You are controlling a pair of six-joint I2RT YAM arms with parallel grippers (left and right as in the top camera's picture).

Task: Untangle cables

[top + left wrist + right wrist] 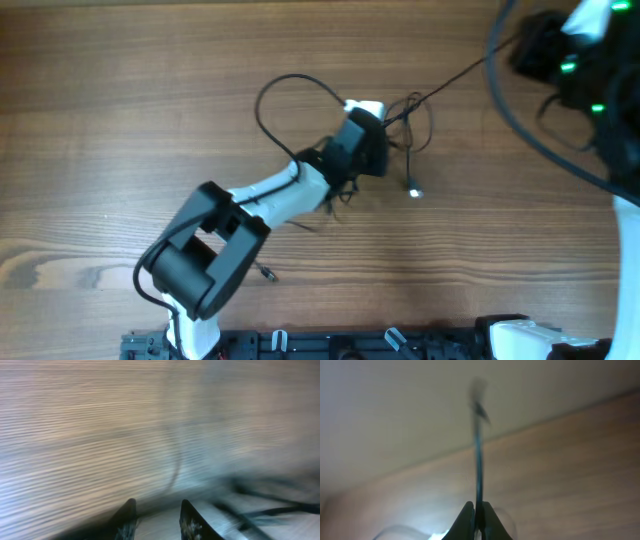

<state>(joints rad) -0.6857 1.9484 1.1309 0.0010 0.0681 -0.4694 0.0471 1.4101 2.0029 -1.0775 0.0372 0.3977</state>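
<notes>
My right gripper (477, 507) clenched on one strand (460, 72), up near far right corner, strand taut. My left gripper (158, 507) parted, empty, over cables (412, 125) at middle of bench (120, 120). Best, I judge: pin tangle first, pull slowly, avoid tightening loops.

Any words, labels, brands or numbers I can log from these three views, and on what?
None readable. No print shows on the table, the cables, the left arm or the right arm. Both wrist views are too blurred to show any.
</notes>
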